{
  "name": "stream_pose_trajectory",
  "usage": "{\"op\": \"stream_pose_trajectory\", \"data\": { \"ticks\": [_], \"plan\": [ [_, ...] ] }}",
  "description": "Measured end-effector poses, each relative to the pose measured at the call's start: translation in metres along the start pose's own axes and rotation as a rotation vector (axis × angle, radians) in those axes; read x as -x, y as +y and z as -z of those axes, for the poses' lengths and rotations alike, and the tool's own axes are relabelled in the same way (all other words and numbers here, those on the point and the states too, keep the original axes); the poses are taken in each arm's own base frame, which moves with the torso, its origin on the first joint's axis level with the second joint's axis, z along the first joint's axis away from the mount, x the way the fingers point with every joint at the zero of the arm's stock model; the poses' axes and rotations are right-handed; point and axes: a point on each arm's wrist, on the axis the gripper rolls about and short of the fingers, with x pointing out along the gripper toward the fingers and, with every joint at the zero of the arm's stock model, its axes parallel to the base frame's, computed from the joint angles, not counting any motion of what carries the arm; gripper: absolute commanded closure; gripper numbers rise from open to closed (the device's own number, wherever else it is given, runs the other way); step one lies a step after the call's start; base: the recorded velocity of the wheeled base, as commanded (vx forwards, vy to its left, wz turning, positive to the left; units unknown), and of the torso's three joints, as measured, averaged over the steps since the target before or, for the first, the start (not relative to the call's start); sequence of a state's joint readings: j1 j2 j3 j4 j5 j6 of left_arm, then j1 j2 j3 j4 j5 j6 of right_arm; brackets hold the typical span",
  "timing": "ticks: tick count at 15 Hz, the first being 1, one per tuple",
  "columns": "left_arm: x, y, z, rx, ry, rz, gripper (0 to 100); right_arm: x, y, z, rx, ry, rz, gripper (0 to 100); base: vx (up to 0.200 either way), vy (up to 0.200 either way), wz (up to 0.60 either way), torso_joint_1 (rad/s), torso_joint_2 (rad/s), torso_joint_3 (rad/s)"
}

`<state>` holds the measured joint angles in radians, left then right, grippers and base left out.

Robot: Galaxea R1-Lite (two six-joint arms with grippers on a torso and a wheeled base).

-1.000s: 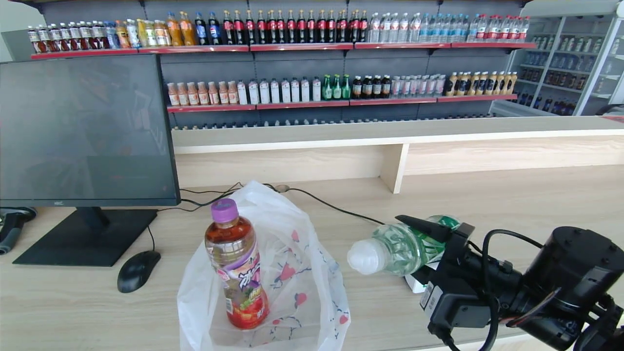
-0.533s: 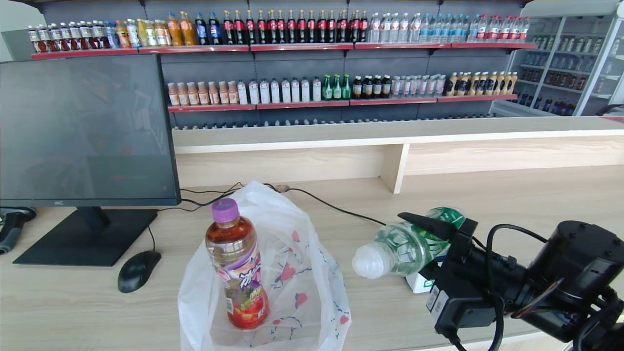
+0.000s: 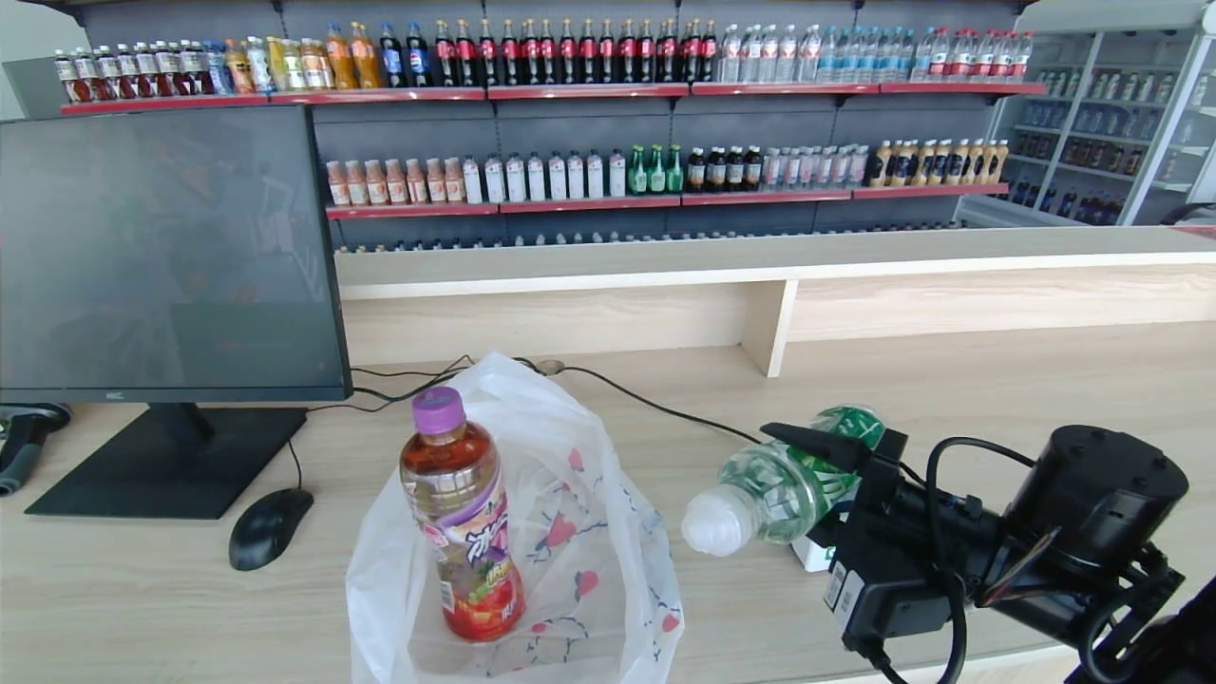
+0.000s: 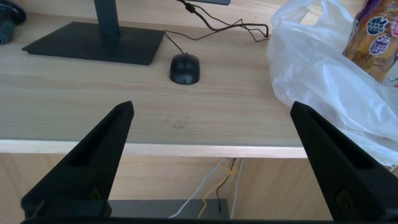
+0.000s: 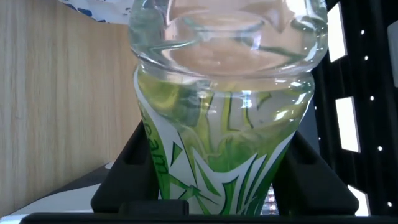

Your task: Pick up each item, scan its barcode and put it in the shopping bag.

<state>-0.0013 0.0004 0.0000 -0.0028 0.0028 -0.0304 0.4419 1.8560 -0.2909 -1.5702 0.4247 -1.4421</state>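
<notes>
ITEM 1: water bottle (image 3: 750, 494), clear w/ green label, white cap. Held off the counter (image 3: 950, 399) in the right gripper (image 3: 807, 470), jaws clamped across the labelled lower body; the right wrist view shows both fingers pressed on the label (image 5: 224, 162).
- Long axis: near horizontal, cap end dipped a bit and pointing to the robot's left, base end back toward the arm.

ITEM 2: shopping bag (image 3: 589, 532), white plastic, mouth up and slack. Stands on the counter just to the robot's left of the cap, apart from it. A tea bottle (image 3: 463, 518) w/ purple cap stands upright inside.

ITEM 3: dark handheld unit (image 3: 24, 442), prob. the scanner, at far left past the monitor (image 3: 161, 247) and mouse (image 3: 269, 527).

KEY RELATION: bag lies cap-ward of the held bottle, and both arms are near the bag; the scanner is well apart, on the left arm's side.

POSE:
- Right forearm low and about level over the counter's near edge, wrist aimed left.
- Left gripper (image 4: 211, 109) spread wide, empty, low by the front edge.
</notes>
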Motion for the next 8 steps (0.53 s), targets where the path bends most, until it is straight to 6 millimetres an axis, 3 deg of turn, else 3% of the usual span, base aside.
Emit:
{"op": "stream_pose_trajectory", "data": {
  "ticks": [8],
  "plan": [
    [0.0, 0.0, 0.0, 0.001, 0.0, 0.0, 0, 0.0005, 0.0013, 0.0, -0.002, 0.0, -0.006, 100, 0.0, 0.0, 0.0, 0.0, 0.0, 0.0]
  ]
}}
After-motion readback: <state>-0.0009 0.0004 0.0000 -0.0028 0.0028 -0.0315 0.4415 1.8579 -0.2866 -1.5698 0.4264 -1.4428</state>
